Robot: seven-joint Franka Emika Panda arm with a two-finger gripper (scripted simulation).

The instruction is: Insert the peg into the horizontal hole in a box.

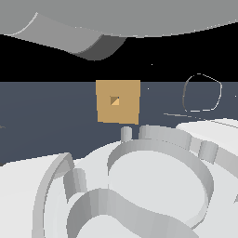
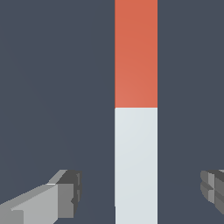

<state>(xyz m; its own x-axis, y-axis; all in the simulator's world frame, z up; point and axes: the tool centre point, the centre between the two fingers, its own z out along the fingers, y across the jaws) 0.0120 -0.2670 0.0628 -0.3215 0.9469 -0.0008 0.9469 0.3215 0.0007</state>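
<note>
In the wrist view, we saw the peg (image 2: pixel 136 112) lying flat on the dark surface (image 2: pixel 52 87), its orange-red half and its white half meeting at a sharp line. The claw (image 2: pixel 140 194) was spread wide, with 1 fingertip (image 2: pixel 65 194) on each side of the white half and clear of it; nothing was gripped.

In the exterior view, the box (image 1: pixel 118 102) stood upright on the surface, well apart from the arm's body that filled the foreground. The hole (image 1: pixel 115 100) sat near the middle of the tan face. The peg did not show in that view.

We judged the step in hand to be the grasp, with insertion not yet begun. To do it well:

1. We would centre the claw so both fingertips stood equally far from the bar; the peg appeared slightly nearer 1 side.
2. We would lower until the pads straddled the white half, then close squarely on its flat sides to avoid twisting it.
3. We would grip toward the white end, leaving the orange-red end free to enter the hole.

How high the claw stood above the surface was probably small, but the pictures did not settle it.
</note>
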